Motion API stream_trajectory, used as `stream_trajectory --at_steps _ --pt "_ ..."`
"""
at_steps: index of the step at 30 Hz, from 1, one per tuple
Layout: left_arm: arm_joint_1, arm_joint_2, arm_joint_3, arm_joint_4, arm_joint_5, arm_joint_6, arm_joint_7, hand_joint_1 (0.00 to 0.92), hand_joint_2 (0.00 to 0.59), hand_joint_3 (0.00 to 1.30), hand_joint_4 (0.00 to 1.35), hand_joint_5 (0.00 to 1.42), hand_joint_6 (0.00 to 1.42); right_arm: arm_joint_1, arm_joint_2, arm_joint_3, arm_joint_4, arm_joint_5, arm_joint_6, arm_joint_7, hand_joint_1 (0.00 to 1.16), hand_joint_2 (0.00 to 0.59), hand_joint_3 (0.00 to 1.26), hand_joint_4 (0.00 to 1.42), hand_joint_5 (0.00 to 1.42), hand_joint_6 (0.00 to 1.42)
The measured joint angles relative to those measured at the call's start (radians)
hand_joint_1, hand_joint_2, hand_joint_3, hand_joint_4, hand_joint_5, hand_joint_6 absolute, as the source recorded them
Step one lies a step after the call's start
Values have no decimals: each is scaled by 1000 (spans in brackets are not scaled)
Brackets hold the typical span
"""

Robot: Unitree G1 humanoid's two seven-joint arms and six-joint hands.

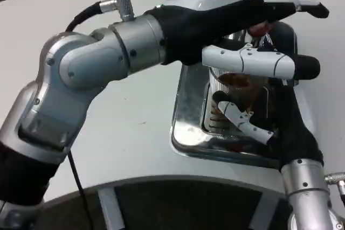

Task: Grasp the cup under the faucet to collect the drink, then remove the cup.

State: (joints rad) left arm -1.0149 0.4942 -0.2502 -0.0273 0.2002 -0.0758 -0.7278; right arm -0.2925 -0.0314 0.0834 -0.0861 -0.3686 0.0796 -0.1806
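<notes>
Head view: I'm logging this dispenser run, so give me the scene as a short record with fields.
cup: clear cup with brown drink inside, standing on the tray
tray: shiny metal drip tray on the white table
right hand: right hand is open at the cup's near side, not yet gripping it
left hand: left hand reaches over the cup toward the red-tipped faucet
faucet contact: cannot tell
task state: cup not yet removed
</notes>
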Motion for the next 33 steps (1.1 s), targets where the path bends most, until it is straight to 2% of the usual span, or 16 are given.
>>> stream_trajectory --at_steps 14,26,33 --pt "0 9 0 3 0 -8 -5 0 104 176 59 60 124 -35 1 1 27 22 0 -7 732 234 0 51 104 147" --pt "0 15 0 4 0 -10 -7 0 105 178 63 60 124 -39 2 15 39 22 -7 -10 732 234 77 139 187 203" --pt "0 19 0 1 1 -11 -7 0 105 178 69 60 124 -39 14 26 46 22 -15 -34 743 239 163 202 233 249"
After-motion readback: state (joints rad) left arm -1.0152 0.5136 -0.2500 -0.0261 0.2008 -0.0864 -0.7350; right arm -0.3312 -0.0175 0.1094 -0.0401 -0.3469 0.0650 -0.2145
